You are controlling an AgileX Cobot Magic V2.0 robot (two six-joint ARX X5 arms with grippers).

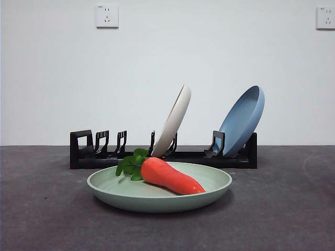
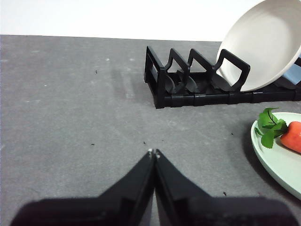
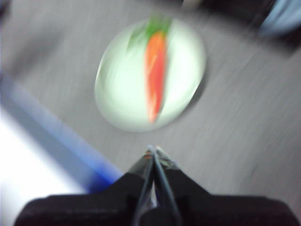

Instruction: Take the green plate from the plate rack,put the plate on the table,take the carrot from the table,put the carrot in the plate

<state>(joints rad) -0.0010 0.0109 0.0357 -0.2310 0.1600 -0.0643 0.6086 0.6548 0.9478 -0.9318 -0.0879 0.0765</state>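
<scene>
The green plate (image 1: 209,186) lies flat on the table (image 1: 47,209) in front of the plate rack (image 1: 84,154). The carrot (image 1: 170,176) lies in the plate, leaves toward the rack. The left wrist view shows the plate's edge (image 2: 277,160), the carrot's leafy end (image 2: 295,136) and the rack (image 2: 188,89). My left gripper (image 2: 153,151) is shut and empty, low over bare table beside the plate. My right gripper (image 3: 153,149) is shut and empty, away from the plate (image 3: 122,89) with the carrot (image 3: 155,70); that view is blurred.
A cream-white plate (image 1: 175,120) and a blue plate (image 1: 243,120) lean in the rack. The cream plate also shows in the left wrist view (image 2: 265,44). A blue strip and a white area (image 3: 28,179) lie at the table's edge in the right wrist view.
</scene>
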